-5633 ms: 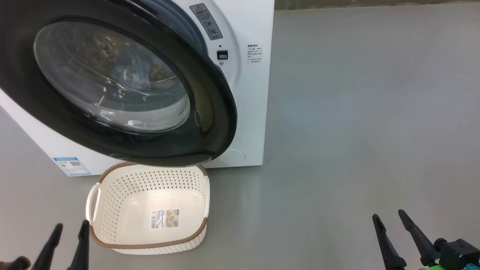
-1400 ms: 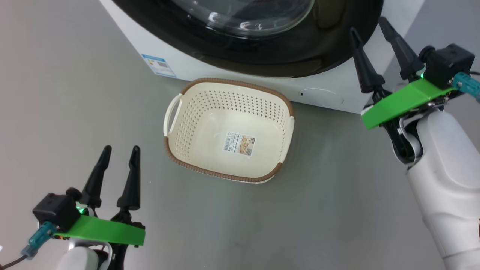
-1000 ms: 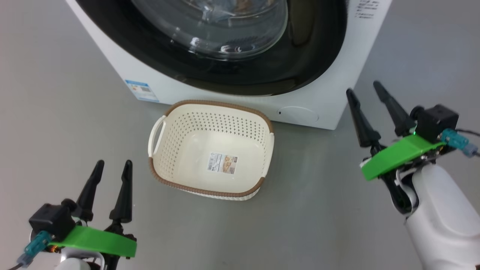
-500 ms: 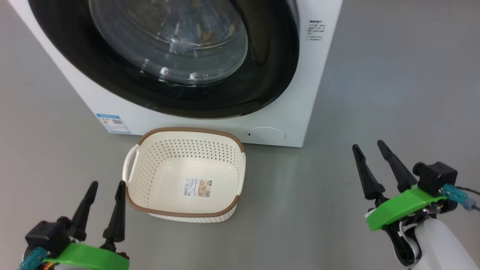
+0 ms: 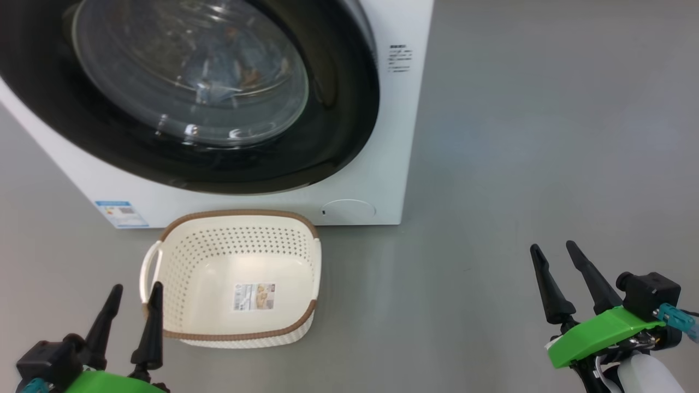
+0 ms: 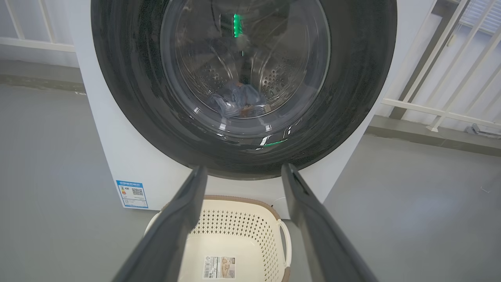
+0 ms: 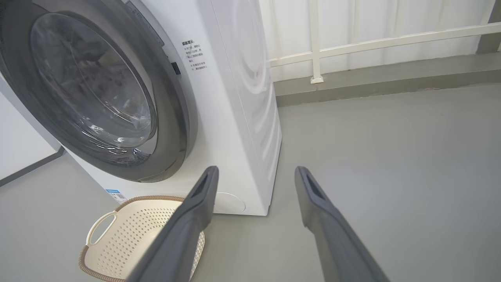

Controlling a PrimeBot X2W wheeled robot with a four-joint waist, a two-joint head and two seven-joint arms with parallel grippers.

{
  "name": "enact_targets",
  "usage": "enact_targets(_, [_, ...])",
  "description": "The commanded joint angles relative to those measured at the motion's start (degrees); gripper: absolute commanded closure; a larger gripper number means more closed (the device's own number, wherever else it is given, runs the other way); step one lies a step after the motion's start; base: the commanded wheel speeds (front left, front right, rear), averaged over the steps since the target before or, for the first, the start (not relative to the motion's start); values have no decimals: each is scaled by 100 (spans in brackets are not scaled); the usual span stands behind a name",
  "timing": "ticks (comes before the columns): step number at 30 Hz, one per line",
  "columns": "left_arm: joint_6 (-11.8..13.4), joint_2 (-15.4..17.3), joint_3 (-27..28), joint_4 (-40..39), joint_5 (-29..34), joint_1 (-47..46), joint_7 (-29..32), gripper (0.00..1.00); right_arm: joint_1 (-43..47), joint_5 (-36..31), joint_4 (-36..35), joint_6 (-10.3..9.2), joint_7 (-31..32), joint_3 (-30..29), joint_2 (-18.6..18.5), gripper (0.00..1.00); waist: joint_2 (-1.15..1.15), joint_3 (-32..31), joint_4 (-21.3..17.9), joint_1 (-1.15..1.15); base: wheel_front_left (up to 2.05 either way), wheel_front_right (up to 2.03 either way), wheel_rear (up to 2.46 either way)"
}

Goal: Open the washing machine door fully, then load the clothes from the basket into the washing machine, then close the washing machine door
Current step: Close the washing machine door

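Found left hand and right hand spread wide, gripping nothing. Saw the basket on the floor just right of the left hand, the washing machine door ajar ahead of both, clothes behind its glass.

Slightly open washing machine door, basket on floor

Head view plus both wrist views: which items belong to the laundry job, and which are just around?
Job:
- washing machine
- washing machine door
- basket, empty
- clothes, a bluish bundle seen through the door glass

Just around:
- blue sticker
- round service flap
- white railing
- grey floor
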Motion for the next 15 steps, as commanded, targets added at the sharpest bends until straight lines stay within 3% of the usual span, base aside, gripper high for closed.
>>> enact_targets(1, [-18, 173, 258, -108, -30, -30, -54, 0, 72, -2, -146, -14, -27, 76, -31, 0, 0, -59, -143, 0, 0, 0, 0])
enact_targets(15, [-18, 221, 441, -50, 49, 115, -54, 0, 425, -18, -235, -14, -27, -151, -63, 0, 0, -182, -454, 0, 0, 0, 0])
